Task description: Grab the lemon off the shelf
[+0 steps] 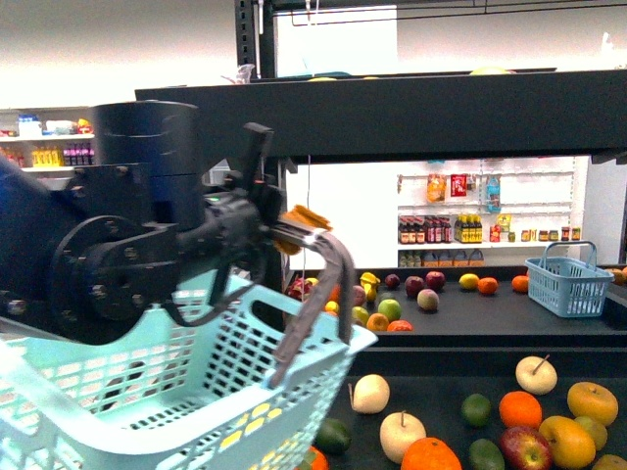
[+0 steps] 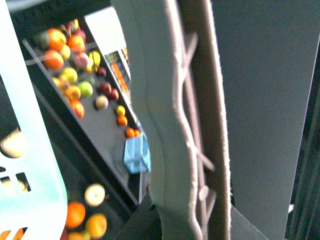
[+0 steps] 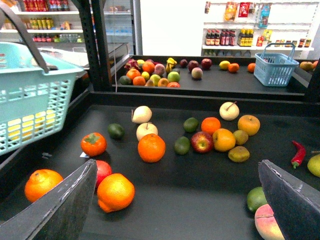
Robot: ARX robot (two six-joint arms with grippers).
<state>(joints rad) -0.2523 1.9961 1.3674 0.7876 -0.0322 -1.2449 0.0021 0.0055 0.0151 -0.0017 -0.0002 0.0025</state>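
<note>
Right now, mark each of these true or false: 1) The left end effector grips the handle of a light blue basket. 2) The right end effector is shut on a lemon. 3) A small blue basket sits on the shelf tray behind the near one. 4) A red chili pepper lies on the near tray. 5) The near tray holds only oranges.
1) True: the left end effector is closed on the dark handle of the light blue basket.
2) False: the right end effector is open and empty, above the near tray.
3) True: the small blue basket sits there.
4) True: the red chili pepper lies near the tray's edge.
5) False: an apple and green fruits lie there too.
</note>
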